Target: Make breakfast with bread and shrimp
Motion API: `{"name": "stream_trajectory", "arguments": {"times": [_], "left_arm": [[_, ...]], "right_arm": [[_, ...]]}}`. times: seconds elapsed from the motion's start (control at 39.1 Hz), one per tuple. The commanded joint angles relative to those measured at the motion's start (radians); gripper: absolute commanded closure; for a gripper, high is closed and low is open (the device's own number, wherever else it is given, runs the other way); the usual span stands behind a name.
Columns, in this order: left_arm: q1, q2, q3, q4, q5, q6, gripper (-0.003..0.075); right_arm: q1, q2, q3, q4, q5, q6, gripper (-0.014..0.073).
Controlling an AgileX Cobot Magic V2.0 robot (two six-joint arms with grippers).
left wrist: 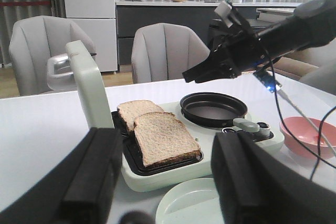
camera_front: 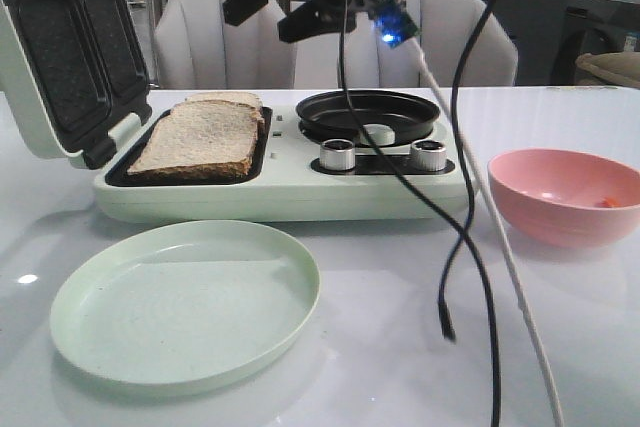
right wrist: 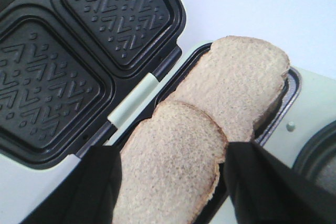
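Two slices of bread [camera_front: 198, 139] lie overlapping in the open sandwich maker's lower tray [camera_front: 262, 142]; the bread [right wrist: 231, 85] also fills the right wrist view. My right gripper [camera_front: 272, 9] hangs open well above the maker, its fingers [right wrist: 97, 187] spread less wide than the near slice and touching nothing. A tiny orange shrimp [camera_front: 607, 202] sits inside the pink bowl [camera_front: 560, 197] at the right. My left gripper [left wrist: 168, 192] is open and empty, held back from the maker with the bread [left wrist: 163, 137] in front of it. It is out of the front view.
The maker's lid [camera_front: 65, 47] stands open at the left. A black round pan [camera_front: 368, 112] and two knobs [camera_front: 338, 154] occupy its right half. A pale green plate [camera_front: 185, 302] lies in front. Black and white cables [camera_front: 470, 247] dangle from the right arm across the table.
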Motion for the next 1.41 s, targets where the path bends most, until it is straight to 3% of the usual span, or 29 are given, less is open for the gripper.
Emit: {"name": "stream_trajectory", "arguments": {"times": [0.0,0.33,0.49,0.59,0.97,1.38], "left_arm": [[-0.008,0.015,-0.024,-0.005,-0.079,-0.012,0.0285],[-0.008,0.015,-0.024,-0.005,-0.079,-0.012,0.0285],[-0.008,0.015,-0.024,-0.005,-0.079,-0.012,0.0285],[-0.008,0.015,-0.024,-0.005,-0.079,-0.012,0.0285],[-0.008,0.015,-0.024,-0.005,-0.079,-0.012,0.0285],[-0.008,0.015,-0.024,-0.005,-0.079,-0.012,0.0285]], "right_arm": [[-0.003,-0.132,-0.038,-0.173,0.011,0.129,0.0083],[-0.004,-0.353,-0.038,-0.862,0.191,0.677,0.0083],[-0.004,-0.448,0.016,-1.061,0.251,0.851,0.0086],[-0.004,-0.522,0.104,-1.096,0.219,0.896,0.0086],[-0.004,-0.906,0.668,-1.055,-0.116,0.909,0.0086],[-0.004,-1.435,1.140,-1.021,-0.359,0.909,0.0086]]}}
